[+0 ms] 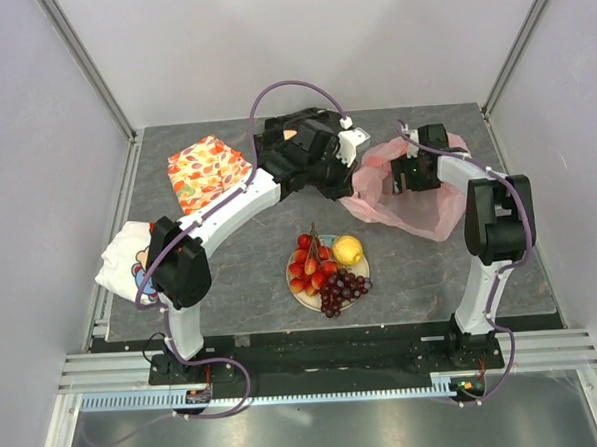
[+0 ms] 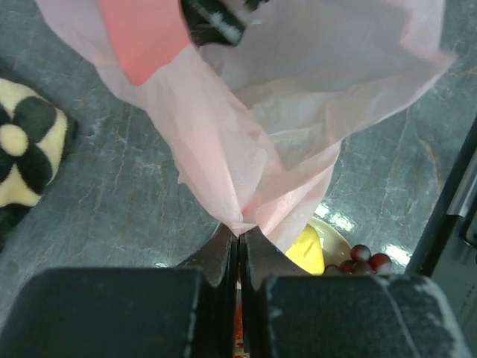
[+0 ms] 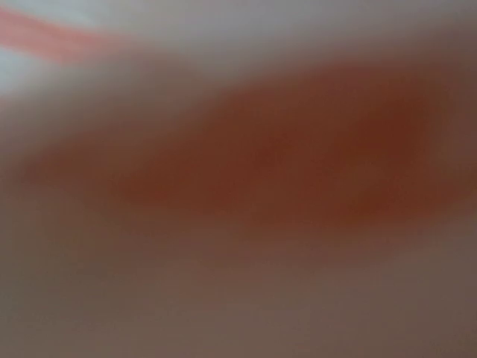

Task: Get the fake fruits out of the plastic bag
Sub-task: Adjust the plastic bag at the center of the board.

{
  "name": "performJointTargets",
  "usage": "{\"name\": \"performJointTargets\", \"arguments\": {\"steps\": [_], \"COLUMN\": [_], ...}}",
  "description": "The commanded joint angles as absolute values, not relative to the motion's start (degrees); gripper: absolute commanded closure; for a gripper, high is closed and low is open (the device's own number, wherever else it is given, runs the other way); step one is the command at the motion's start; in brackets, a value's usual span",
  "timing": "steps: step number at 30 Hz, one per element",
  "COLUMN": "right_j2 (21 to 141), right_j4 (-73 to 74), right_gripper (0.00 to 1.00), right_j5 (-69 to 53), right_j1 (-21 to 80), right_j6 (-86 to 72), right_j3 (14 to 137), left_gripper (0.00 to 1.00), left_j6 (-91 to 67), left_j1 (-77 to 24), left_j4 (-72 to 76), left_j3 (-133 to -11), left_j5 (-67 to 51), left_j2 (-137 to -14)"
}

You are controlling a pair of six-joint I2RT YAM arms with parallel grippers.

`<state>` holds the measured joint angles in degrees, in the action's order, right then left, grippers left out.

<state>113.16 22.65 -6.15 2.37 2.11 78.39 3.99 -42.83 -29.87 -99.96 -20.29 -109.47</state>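
The fake fruits lie on a small plate [image 1: 296,289] at the table's middle: red fruits [image 1: 311,263], a yellow lemon [image 1: 348,250] and dark purple grapes [image 1: 343,289]. The pink plastic bag [image 1: 423,205] lies crumpled at the back right. My left gripper [image 1: 350,186] is shut on the bag's left edge; in the left wrist view the gripper [image 2: 238,237] pinches a gathered tip of the bag [image 2: 298,112], with the lemon [image 2: 307,250] and grapes [image 2: 365,259] below. My right gripper [image 1: 413,172] is at the bag's top. Its wrist view is a reddish-brown blur, so its jaws do not show.
An orange leaf-print cloth [image 1: 208,171] lies at the back left. A black patterned cloth [image 1: 299,128] lies under my left wrist and shows in the left wrist view [image 2: 30,149]. A white printed cloth [image 1: 128,257] lies at the left edge.
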Motion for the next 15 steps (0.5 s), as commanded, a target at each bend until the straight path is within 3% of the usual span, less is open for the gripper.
{"name": "performJointTargets", "arguments": {"steps": [1,4,7,8,11,15], "right_j2": [104.7,99.9,97.9,97.6,98.9,101.0], "right_j4": [26.5,26.4,26.7,27.8,31.6,38.2], "right_gripper": [0.18,0.17,0.17,0.17,0.16,0.16], "right_j5": [-9.6,-15.2,-18.0,-17.6,-14.3,-17.5], "right_j1": [-1.5,-1.5,-1.5,-1.5,-1.6,-4.7], "right_j6": [0.0,-1.4,-1.7,-1.1,2.0,4.7], "right_j3": [73.1,69.4,69.7,70.2,72.3,76.3], "left_gripper": [0.98,0.98,0.63,0.47,0.32,0.25], "left_j6": [4.0,3.8,4.7,4.2,0.5,-4.9], "left_j1": [-42.7,-42.6,-42.1,-41.8,-39.0,-33.6], "left_j4": [-28.7,-28.0,-27.7,-27.6,-27.1,-25.8], "left_j3": [-102.6,-104.0,-108.4,-110.0,-117.0,-118.6], "left_j5": [-18.0,-18.7,-23.1,-22.3,-23.5,-24.7], "left_j2": [-108.5,-109.2,-110.4,-110.3,-109.3,-108.5]}}
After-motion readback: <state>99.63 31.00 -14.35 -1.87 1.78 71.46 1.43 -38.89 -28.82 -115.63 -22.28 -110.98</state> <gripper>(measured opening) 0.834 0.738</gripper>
